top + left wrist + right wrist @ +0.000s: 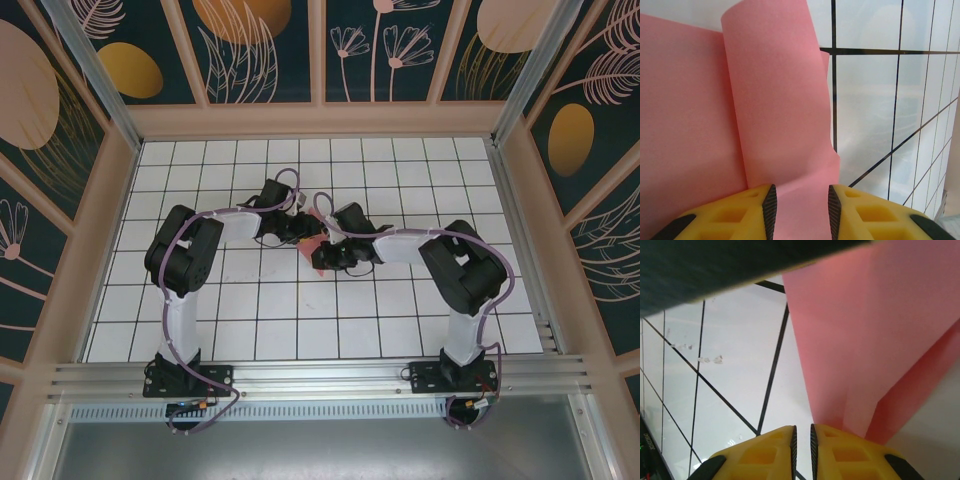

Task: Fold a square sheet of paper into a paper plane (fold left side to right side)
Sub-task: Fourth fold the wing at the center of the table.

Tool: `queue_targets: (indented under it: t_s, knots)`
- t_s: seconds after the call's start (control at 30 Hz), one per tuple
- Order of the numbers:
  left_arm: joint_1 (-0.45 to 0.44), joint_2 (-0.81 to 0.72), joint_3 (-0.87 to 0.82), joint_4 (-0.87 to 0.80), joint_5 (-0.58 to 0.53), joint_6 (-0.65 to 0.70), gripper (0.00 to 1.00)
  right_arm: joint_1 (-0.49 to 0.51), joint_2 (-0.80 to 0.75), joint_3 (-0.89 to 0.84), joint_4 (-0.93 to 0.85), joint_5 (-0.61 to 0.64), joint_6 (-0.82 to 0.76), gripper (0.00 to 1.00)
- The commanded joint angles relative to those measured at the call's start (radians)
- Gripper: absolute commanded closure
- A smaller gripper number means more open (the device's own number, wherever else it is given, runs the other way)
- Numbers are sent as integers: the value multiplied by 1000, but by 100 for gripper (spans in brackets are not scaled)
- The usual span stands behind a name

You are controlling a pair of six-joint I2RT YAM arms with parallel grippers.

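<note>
At the centre of the white gridded table [200, 310] both arms reach inward and meet over the square sheet of paper [312, 245]. A small salmon-pink patch of it shows between the wrists.

(a) The left gripper [800, 212] has its jaws part-way apart, and a strip of the sheet spans the gap between the pads [770, 210]. Beyond them the paper rises in a loose curl in front of a flatter pink layer. Whether the pads actually pinch the strip cannot be told.

(b) The right gripper [801, 445] has its jaws drawn almost together, leaving only a slit in which no paper is visible. A creased, tapering part of the sheet runs down to, and behind, the finger on the right of that view.

Interpretation: the left gripper appears placed to carry one side of the sheet up and over toward the other. The right gripper sits at the opposite side, probably to steady the paper or meet the incoming edge. The fold looks under way, with no flat crease pressed yet.

Surface: glossy white tiles ruled by black lines, with a few faint smudges [710, 359].

Surround: pale-framed walls [260, 50] whose dark panels are printed with leaves, flowers and orange ovals. An aluminium rail [320, 375] carries the arm bases at the near edge.
</note>
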Motion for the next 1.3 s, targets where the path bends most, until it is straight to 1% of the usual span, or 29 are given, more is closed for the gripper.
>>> queue_targets:
  t_s: [0.0, 0.1, 0.37, 0.57, 0.97, 1.27]
  knots:
    - [1, 22, -31, -45, -93, 23, 63, 8, 23, -14, -41, 33, -26, 81]
    - [2, 26, -16, -51, -104, 26, 63, 12, 35, -32, -69, 64, -27, 82]
    - [13, 38, 37, -45, -126, 10, 60, 27, 49, -72, -134, 121, -56, 87]
    - [32, 47, 81, -29, -129, -11, 58, 29, 49, -86, -151, 134, -68, 88]
    - [70, 124, 187, -28, -136, -23, 57, 34, 54, -92, -156, 130, -76, 88]
    - [114, 215, 324, -71, -124, -10, 57, 33, 50, -87, -156, 126, -77, 88]
